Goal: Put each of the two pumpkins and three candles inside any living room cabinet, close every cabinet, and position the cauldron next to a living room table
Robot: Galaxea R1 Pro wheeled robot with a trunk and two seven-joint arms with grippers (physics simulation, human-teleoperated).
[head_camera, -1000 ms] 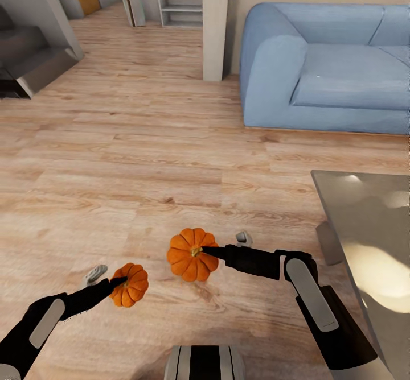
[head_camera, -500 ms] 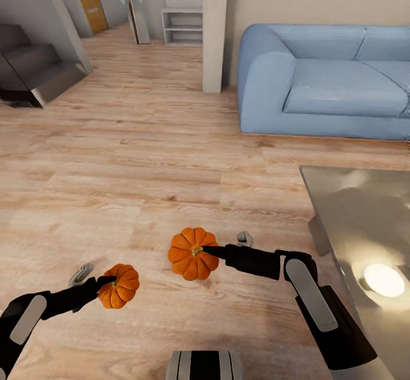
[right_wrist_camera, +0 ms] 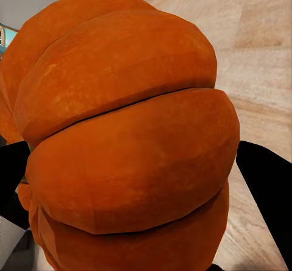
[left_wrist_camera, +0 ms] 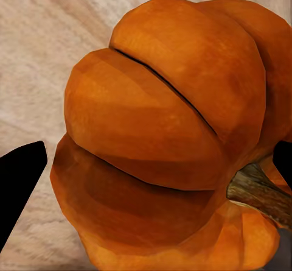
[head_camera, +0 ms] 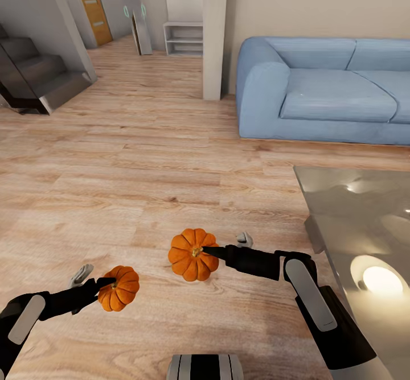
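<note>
Here, left gripper [head_camera: 105, 285] fingers clamped on a small ribbed orange pumpkin [head_camera: 118, 288] | right gripper [head_camera: 215, 248] fingers clamped on a second, larger-looking orange pumpkin [head_camera: 192, 253] | both carried clear above the light wood-plank floor [head_camera: 142, 186], likely for transport to a cabinet | glossy grey low table [head_camera: 364, 238] at right, blue sofa [head_camera: 324, 90] beyond.

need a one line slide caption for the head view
Each gripper, left and right, holds a pumpkin, left pumpkin and right pumpkin, above the wood floor, grey table alongside.
</note>
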